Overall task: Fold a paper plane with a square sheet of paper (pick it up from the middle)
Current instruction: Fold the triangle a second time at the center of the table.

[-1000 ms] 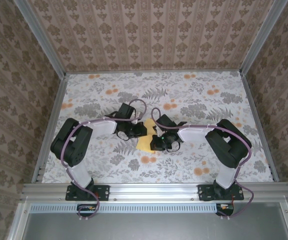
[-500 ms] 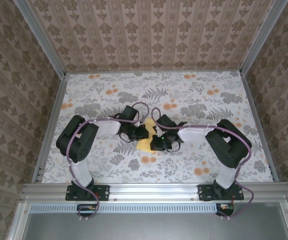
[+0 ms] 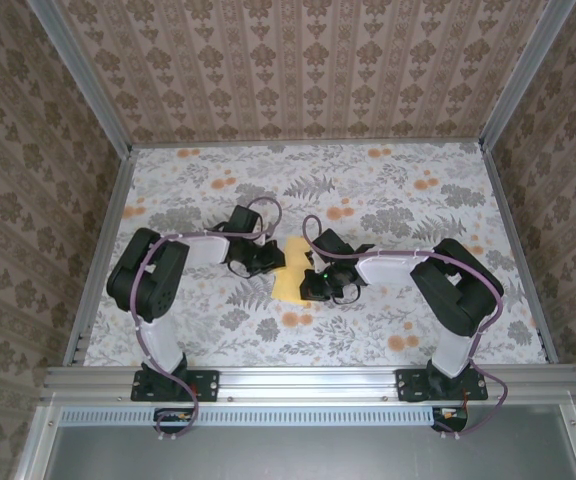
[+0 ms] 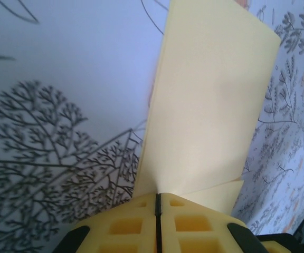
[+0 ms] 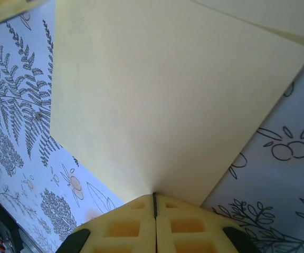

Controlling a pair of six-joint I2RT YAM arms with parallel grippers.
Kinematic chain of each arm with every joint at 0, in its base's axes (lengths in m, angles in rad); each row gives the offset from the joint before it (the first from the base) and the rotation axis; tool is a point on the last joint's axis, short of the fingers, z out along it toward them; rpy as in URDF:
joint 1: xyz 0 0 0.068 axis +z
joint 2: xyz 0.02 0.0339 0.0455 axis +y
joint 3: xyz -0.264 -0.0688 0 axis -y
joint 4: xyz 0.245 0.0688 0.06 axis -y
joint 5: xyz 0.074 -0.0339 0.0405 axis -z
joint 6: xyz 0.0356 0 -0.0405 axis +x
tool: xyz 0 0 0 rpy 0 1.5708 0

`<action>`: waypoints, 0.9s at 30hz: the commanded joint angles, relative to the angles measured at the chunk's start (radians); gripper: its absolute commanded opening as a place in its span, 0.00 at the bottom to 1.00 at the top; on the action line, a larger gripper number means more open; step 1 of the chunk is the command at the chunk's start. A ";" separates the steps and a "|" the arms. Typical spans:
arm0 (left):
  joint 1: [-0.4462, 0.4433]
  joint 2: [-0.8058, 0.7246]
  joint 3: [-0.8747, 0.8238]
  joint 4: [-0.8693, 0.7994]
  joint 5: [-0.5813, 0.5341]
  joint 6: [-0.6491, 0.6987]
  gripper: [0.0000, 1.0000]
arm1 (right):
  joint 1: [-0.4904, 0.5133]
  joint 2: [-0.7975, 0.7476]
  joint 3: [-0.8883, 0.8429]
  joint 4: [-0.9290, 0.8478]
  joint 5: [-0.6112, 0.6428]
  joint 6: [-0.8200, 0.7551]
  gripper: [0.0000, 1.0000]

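Both hands are on it, folks. The left hand (image 4: 157, 199) has its yellow pads pressed flat together with an edge of the square sheet of paper (image 4: 205, 105) nipped in the seam. The pale-yellow sheet lies straight ahead of those fingertips, on the floral table (image 4: 62, 79). A second layer peeks out just to the right of the pinch, so it looks at least partly folded. Across the way, the right hand (image 5: 154, 197) is just as tightly closed on the opposite side. The paper fans out directly in front of it, and a fold line or upper layer crosses the far corner. From above, the sheet sits squarely between the two hands, touching both. Its longer run goes away from the arm bases, crosswise to the line from one hand to the other. Neither arm is nearer; they share it evenly. By my read, the coming fold hinges on exactly that: the paper spans the gap between the hands, so any swing by one has to be matched or yielded to by the other, or the thin sheet may buckle or tear.
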 commanded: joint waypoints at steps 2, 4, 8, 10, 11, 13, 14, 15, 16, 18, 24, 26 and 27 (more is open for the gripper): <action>0.037 0.033 0.029 -0.063 -0.143 0.054 0.10 | 0.005 0.035 -0.045 -0.172 0.050 -0.025 0.07; 0.037 0.025 0.040 -0.081 -0.133 0.069 0.10 | 0.005 0.028 -0.042 -0.170 0.045 -0.026 0.07; 0.034 -0.041 0.054 -0.104 -0.091 0.090 0.11 | 0.006 0.007 -0.019 -0.158 0.020 -0.026 0.07; 0.028 -0.079 0.053 -0.111 -0.071 0.091 0.11 | 0.005 -0.005 0.000 -0.150 0.011 -0.025 0.07; 0.021 -0.097 0.049 -0.111 -0.063 0.091 0.11 | 0.005 -0.010 0.013 -0.145 0.007 -0.024 0.07; 0.008 -0.119 0.040 -0.108 -0.053 0.088 0.12 | 0.006 -0.016 0.034 -0.133 -0.002 -0.019 0.07; 0.000 -0.126 0.035 -0.105 -0.048 0.084 0.11 | 0.005 -0.016 0.045 -0.125 -0.006 -0.016 0.07; -0.007 -0.131 0.027 -0.098 -0.039 0.079 0.12 | 0.006 -0.015 0.053 -0.118 -0.010 -0.011 0.07; -0.017 -0.134 0.022 -0.091 -0.032 0.073 0.12 | 0.005 -0.016 0.060 -0.113 -0.015 -0.010 0.07; -0.037 -0.136 0.010 -0.069 -0.025 0.062 0.11 | 0.005 -0.015 0.073 -0.107 -0.018 -0.005 0.07; -0.078 -0.074 0.008 -0.039 -0.012 0.038 0.10 | 0.005 -0.030 0.098 -0.065 -0.024 0.019 0.07; -0.083 -0.056 0.006 -0.030 -0.014 0.032 0.10 | 0.005 -0.031 0.102 -0.050 -0.021 0.030 0.07; -0.085 -0.047 0.006 -0.029 -0.016 0.030 0.10 | 0.006 -0.026 0.105 -0.048 -0.017 0.035 0.07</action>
